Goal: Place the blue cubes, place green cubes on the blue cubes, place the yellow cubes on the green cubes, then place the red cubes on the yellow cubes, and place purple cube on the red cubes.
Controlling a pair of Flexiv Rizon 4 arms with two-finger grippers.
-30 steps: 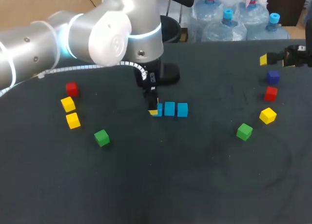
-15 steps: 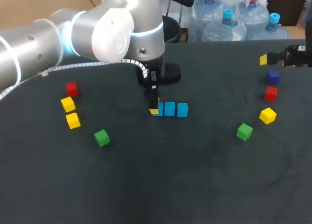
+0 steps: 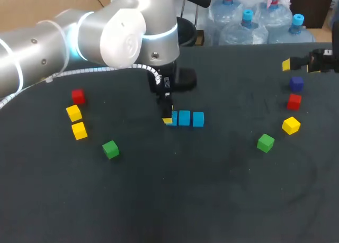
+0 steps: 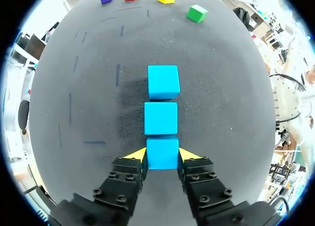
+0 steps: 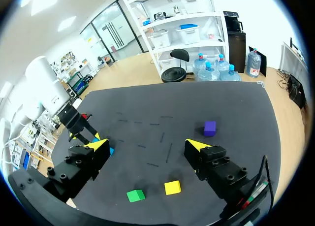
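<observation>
Three blue cubes lie in a row at mid-table: the near one [image 4: 163, 159], the middle one [image 4: 161, 118] and the far one [image 4: 163, 81]. My left gripper [image 4: 162, 154] is opening around the near cube, one yellow tip on each side, and in the head view it sits at the row's left end [image 3: 167, 118]. Green cubes [image 3: 110, 149] [image 3: 265, 143], yellow cubes [image 3: 74, 113] [image 3: 79, 130] [image 3: 291, 125], red cubes [image 3: 78, 96] [image 3: 294, 101] and a purple cube [image 3: 296, 83] lie scattered. My right gripper [image 5: 147, 147] hangs open and empty above the far right edge.
The dark table [image 3: 175, 200] has open surface in front of the blue row. My left arm [image 3: 106, 36] spans the back left, above the table. The loose cubes sit in two clusters, one at the left and one at the right.
</observation>
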